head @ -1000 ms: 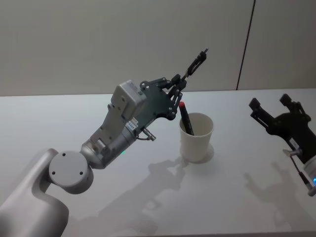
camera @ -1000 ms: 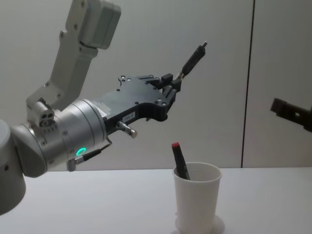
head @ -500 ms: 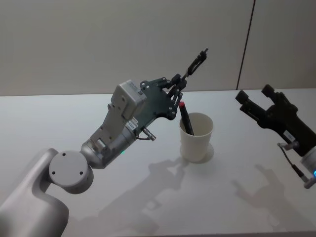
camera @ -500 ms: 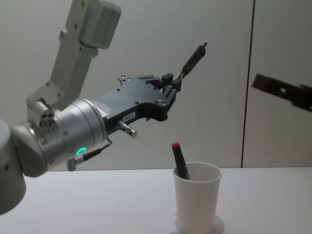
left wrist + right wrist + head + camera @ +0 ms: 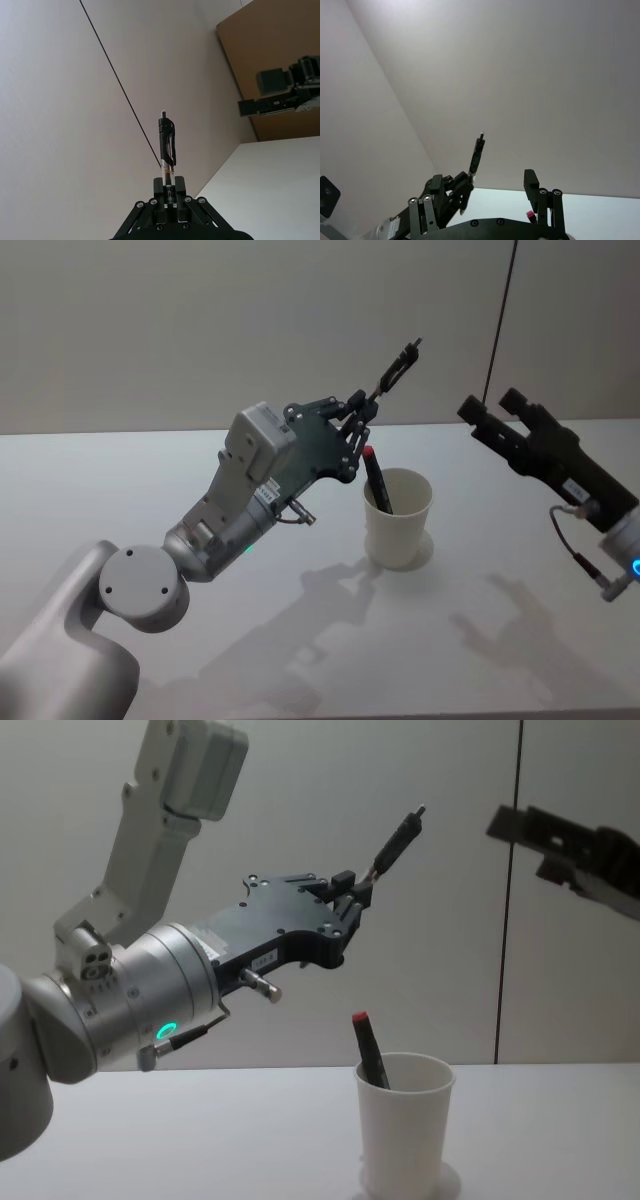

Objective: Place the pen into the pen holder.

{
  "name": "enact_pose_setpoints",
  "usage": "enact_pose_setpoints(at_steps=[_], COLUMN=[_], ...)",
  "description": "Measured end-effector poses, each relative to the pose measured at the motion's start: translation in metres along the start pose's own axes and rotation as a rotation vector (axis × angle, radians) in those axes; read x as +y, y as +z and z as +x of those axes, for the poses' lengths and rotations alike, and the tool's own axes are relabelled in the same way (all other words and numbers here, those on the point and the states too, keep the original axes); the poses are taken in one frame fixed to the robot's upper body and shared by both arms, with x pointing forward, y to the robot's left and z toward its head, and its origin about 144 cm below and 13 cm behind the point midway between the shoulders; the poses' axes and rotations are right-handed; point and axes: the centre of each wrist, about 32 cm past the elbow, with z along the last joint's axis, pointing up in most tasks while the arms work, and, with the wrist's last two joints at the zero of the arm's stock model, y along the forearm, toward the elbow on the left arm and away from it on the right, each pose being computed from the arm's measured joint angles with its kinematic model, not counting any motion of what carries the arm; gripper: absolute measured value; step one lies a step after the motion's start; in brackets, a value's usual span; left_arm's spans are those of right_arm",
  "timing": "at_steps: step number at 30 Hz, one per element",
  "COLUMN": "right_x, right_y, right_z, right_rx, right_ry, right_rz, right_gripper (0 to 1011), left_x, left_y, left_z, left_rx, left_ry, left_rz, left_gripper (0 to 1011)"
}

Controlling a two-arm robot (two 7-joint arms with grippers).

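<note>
My left gripper (image 5: pixel 360 406) (image 5: pixel 352 891) is shut on a black pen (image 5: pixel 398 364) (image 5: pixel 396 840), held in the air and slanting up and to the right. It hangs above and slightly left of the pen holder (image 5: pixel 398 521) (image 5: pixel 403 1130), a white paper cup standing on the table. In the left wrist view the pen (image 5: pixel 166 148) sticks straight out from between the fingers. Another pen with a red cap (image 5: pixel 376 478) (image 5: pixel 367 1047) leans inside the cup. My right gripper (image 5: pixel 497 410) (image 5: pixel 522 826) is raised to the cup's right, open and holding nothing.
The white table (image 5: pixel 150 480) runs up to a pale wall with a dark vertical seam (image 5: pixel 510 950) behind the cup. A brown panel (image 5: pixel 280 55) shows in the left wrist view.
The right gripper has risen and moved left, closer to the cup and the held pen. The left arm, its pen and the cup have not moved.
</note>
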Motion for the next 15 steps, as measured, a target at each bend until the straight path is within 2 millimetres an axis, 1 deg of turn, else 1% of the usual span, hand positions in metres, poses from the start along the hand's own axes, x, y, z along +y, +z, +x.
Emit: enact_pose_setpoints(at_steps=[15], right_x=[0.024], right_y=[0.003], right_z=[-0.005], right_rx=[0.089], right_ry=[0.016], right_rz=[0.0], right_gripper=[1002], left_x=[0.0], left_y=[0.0], left_z=[0.0], left_rx=[0.0], left_ry=[0.0], left_rz=[0.0], left_gripper=[135])
